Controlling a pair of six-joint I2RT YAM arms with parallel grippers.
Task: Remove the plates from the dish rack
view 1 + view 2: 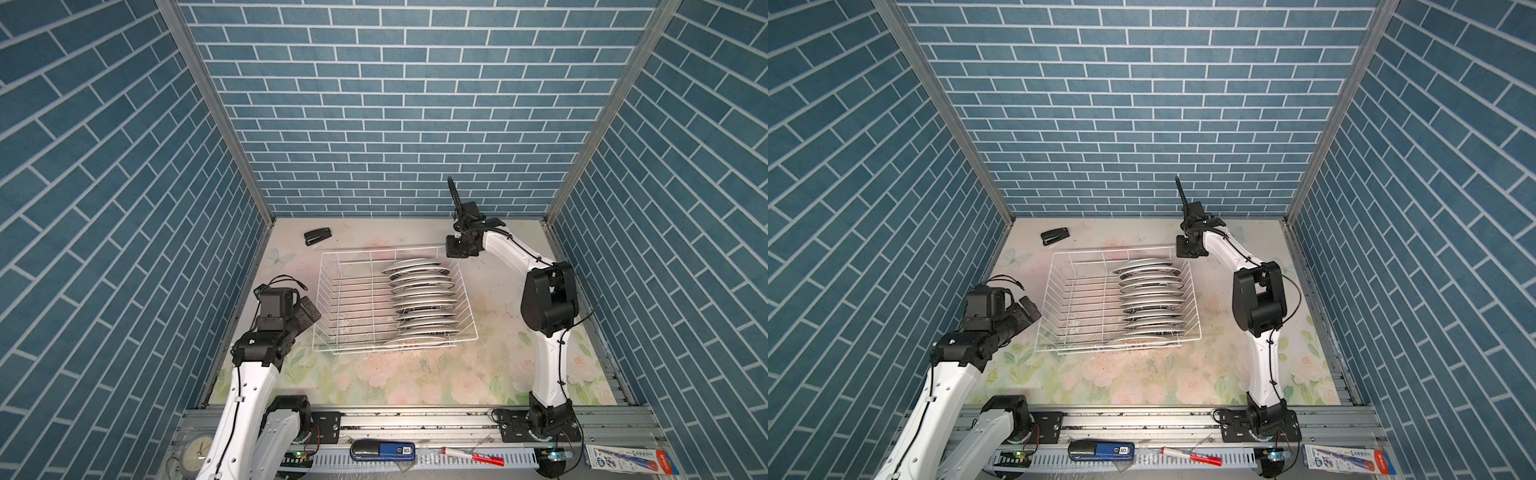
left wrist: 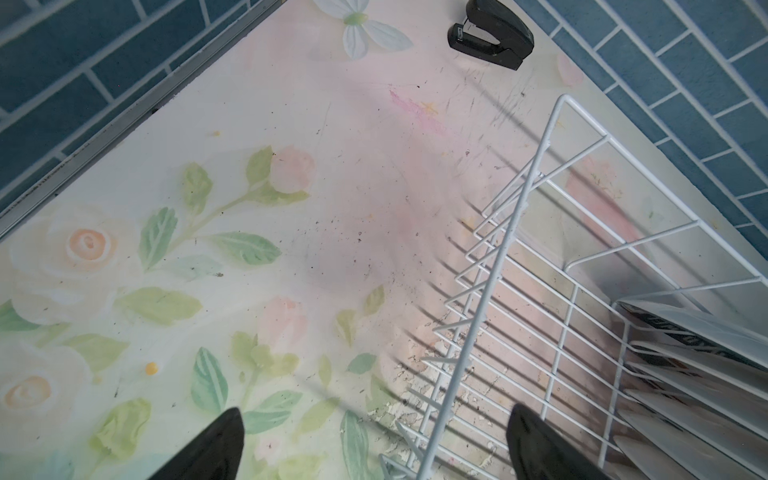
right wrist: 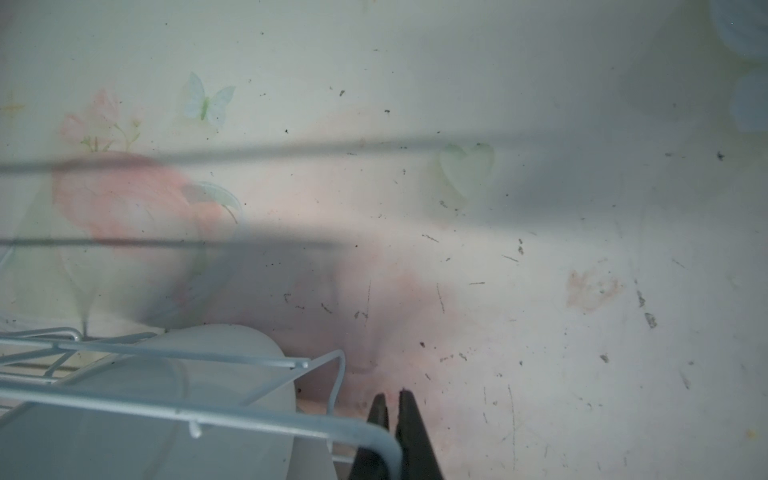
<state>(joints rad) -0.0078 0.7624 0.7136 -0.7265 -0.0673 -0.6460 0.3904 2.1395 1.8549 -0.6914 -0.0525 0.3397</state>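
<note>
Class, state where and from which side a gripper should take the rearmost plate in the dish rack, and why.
Likely its upper rim, from above: the rearmost plate stands on edge in the dish rack, top edge exposed, while wire walls and the neighbouring plate crowd its sides.

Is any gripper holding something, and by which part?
Left gripper: open, empty. Right gripper: shut at the dish rack's far corner; whether it pinches the rim wire cannot be told.
</note>
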